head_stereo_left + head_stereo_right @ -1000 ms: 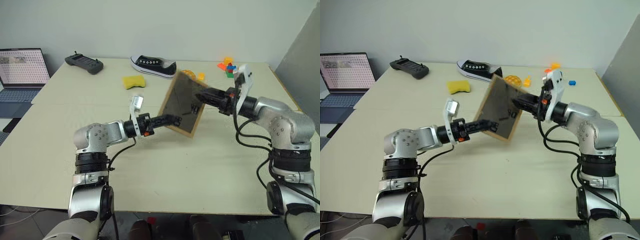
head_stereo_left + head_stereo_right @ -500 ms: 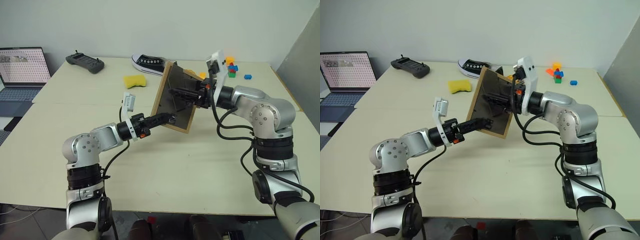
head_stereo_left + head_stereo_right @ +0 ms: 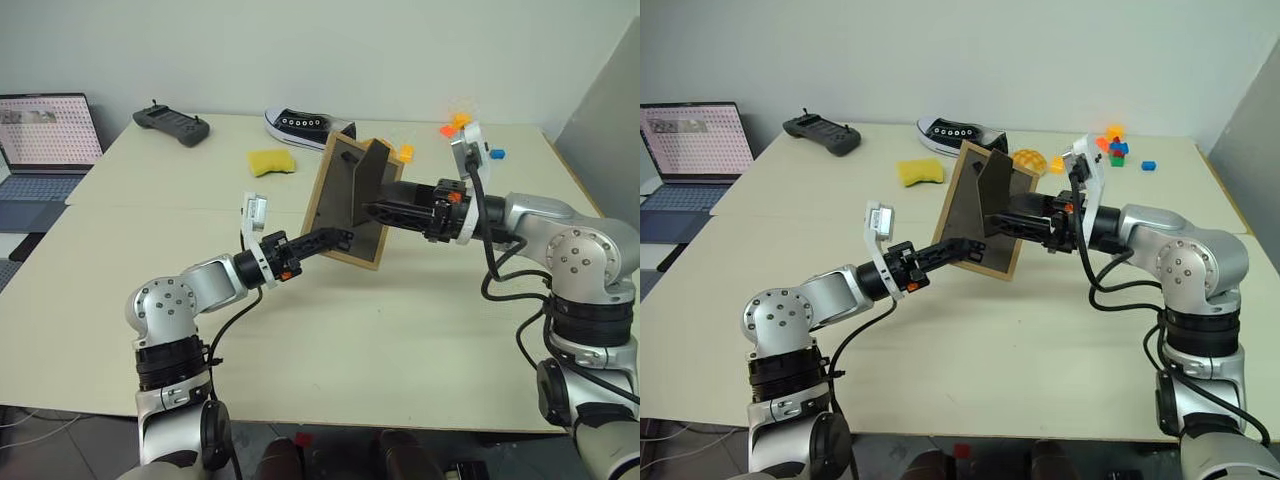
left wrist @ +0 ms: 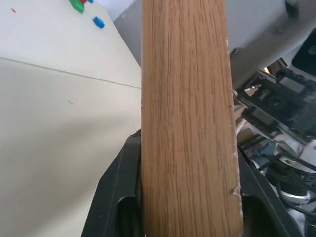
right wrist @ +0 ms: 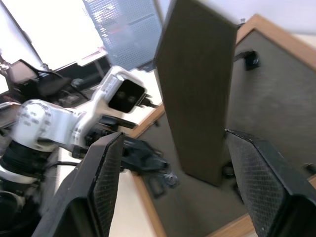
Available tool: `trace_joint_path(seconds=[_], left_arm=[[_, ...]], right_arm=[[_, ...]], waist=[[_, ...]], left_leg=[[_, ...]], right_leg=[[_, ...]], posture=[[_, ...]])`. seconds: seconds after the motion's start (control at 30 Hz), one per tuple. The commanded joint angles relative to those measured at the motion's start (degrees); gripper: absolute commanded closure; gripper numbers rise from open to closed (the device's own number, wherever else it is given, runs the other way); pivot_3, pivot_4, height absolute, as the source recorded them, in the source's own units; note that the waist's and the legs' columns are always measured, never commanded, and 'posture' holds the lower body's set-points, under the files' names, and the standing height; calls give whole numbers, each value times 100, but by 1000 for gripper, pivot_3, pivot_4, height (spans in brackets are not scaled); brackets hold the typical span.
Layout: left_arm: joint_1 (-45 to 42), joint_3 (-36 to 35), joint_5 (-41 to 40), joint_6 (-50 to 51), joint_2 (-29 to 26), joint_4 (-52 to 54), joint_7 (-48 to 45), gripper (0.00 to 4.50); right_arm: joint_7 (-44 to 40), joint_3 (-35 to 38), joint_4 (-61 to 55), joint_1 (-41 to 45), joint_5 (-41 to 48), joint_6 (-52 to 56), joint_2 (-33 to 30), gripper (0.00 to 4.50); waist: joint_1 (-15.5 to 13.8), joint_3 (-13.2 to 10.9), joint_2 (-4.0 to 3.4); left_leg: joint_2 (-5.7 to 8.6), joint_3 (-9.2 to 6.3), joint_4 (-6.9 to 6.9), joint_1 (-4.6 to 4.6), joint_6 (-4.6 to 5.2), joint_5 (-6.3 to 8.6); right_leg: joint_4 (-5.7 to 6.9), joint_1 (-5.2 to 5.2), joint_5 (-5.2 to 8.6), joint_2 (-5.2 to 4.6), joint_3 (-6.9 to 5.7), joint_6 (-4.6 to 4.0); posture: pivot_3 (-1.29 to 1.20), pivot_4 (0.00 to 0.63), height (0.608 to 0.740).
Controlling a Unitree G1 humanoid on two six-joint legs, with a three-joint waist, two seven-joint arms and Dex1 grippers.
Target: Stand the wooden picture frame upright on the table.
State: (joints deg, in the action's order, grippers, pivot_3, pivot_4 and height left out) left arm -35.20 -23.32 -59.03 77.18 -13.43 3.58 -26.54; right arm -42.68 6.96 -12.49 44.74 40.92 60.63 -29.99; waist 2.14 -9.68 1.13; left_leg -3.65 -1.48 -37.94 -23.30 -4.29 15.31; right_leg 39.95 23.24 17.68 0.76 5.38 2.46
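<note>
Clamping the lower edge of the wooden picture frame (image 3: 352, 205), the left tool (image 3: 343, 237) is closed on the light-wood rail; in the left wrist view the rail is running up between its two black fingers (image 4: 116, 190). The frame is being held in the air above the middle of the tabletop (image 3: 400, 330), tilted, its long axis running up and away from the left tool, dark brown back turned toward the right arm.

The right tool (image 3: 375, 211) is open, jaws spread, gripping nothing. It is pointing across at the back of the frame from the right, fingers (image 5: 101, 182) on either side of the fold-out stand (image 3: 365, 180) without visibly touching it. The stand is already swung out from the back panel, hinged low, its free end toward the upper rail.

Judgement: the left tool is the nearer, carrying one; the coming move is the right tool closing on the frame's right side in the air, to take it over from the left.
</note>
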Motion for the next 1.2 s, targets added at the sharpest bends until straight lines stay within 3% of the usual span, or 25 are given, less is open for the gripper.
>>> trace_joint_path(seconds=[0.03, 0.2, 0.33, 0.57, 0.73, 0.83, 0.97, 1.13, 1.2], left_arm=[[-305, -548, -812, 459, 20, -261, 499, 3195], [-556, -923, -1521, 1087, 61, -863, 1268, 3195], [-799, -1141, -2187, 1203, 97, -1430, 1889, 3195], [-534, -492, -3815, 880, 232, -1462, 2976, 3195], [-105, 301, -5066, 244, -95, -1234, 3678, 3195], [51, 594, -5385, -56, -271, -1098, 3810, 3195], [154, 761, -5397, -257, -413, -969, 3708, 3195], [249, 958, -5397, -350, -525, -836, 3575, 3195], [277, 1014, -5397, -359, -575, -817, 3511, 3195]], right_arm=[[-196, -273, -304, -668, -1458, -2202, -772, 1096], [1158, -1015, 1048, -1295, -4775, -7523, -1585, 1096], [2576, -1558, 2234, -1093, -6536, -9870, -1821, 1096], [4326, -2109, 3411, -174, -8327, -10914, -1354, 1096], [4791, -2257, 3746, 174, -8573, -11228, -1164, 1096], [4863, -2287, 3790, 233, -8551, -11435, -1160, 1096], [4894, -2292, 3765, 252, -8520, -11672, -1181, 1696], [4951, -2273, 3836, 311, -8604, -11707, -1171, 2960], [4960, -2264, 3853, 324, -8626, -11710, -1152, 3048]], waist=[[-18, 0, 1], [-26, -3, 5], [-18, -8, 18], [43, -9, 19], [12, -10, 19], [-10, -9, 19], [-30, -9, 19], [-30, -9, 19], [-29, -9, 19]], left_leg=[[0, 1, 0, -1, 0, 0], [4, 5, -2, -2, -1, 0], [4, 11, -4, 4, -20, -11], [0, 15, 2, 18, -33, -18], [1, 17, 2, 24, -35, -20], [3, 17, 1, 23, -35, -20], [7, 17, 0, 23, -35, -20], [8, 17, -1, 24, -35, -20], [9, 17, -1, 25, -35, -20]], right_leg=[[-3, 0, 0, 0, 0, 0], [-4, 0, 2, -2, 3, 5], [-2, 0, 1, -3, 9, 6], [8, -1, 1, -4, 18, 4], [8, -5, 0, -9, 21, 4], [9, -6, 0, -12, 20, 4], [8, -9, 0, -13, 20, 4], [7, -9, 0, -13, 20, 4], [8, -10, 0, -13, 20, 4]], posture=[[0, 150, 740], [0, 150, 740], [0, 150, 740], [0, 150, 740], [0, 150, 740], [0, 150, 740], [0, 150, 740], [0, 150, 740], [0, 150, 740]])
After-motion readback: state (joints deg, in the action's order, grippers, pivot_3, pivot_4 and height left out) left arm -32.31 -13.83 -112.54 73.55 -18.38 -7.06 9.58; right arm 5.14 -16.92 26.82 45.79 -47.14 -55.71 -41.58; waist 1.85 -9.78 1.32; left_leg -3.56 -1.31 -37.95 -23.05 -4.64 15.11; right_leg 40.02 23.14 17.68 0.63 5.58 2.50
